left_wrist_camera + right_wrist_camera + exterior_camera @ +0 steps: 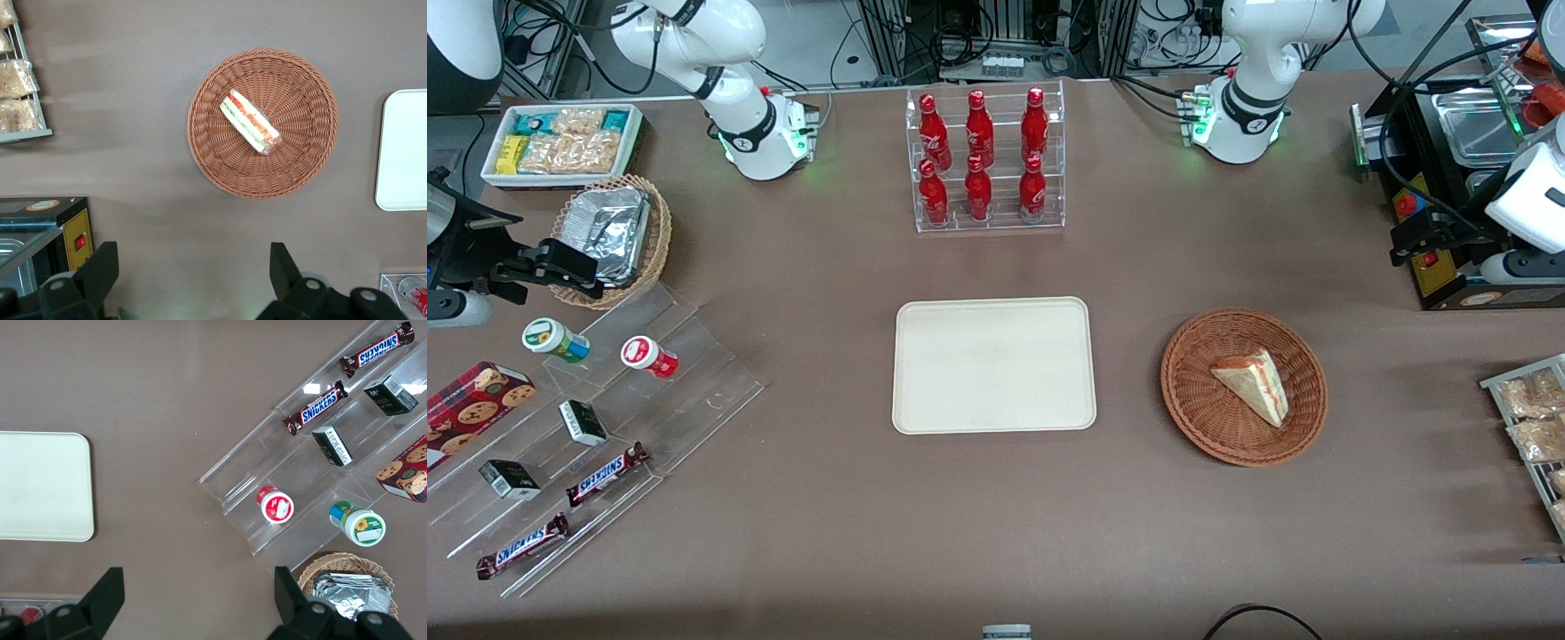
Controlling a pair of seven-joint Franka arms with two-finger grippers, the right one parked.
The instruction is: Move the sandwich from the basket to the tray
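Sandwich (1254, 384) first: a small triangular wedge of pale white bread, wrapped in clear film, with red and green filling showing along its long edge. It stands on edge inside the round shallow reddish-brown wicker basket (1209, 418), a little off the basket's middle. In the front view the basket sits in the lower half of the frame, toward the working arm's end of the brown-covered table (827, 267).

The flat cream-white rectangular tray (993, 364) with rounded corners lies at the centre of that frame, beside the basket and apart from it, with bare tabletop between the two. The tray holds nothing. In the upper middle of the frame, farther from the front camera than the tray, a clear acrylic tiered rack (987, 160) holds six red bottles.

The left wrist view looks straight down on the sandwich (250, 122) in the basket (300, 100), with one rounded edge of the tray (403, 150) beside it. The left arm's gripper (192, 273) hangs high above the table, clear of the basket and touching nothing. Its two black fingers (100, 267) stand spread wide, with only bare tabletop seen between them.
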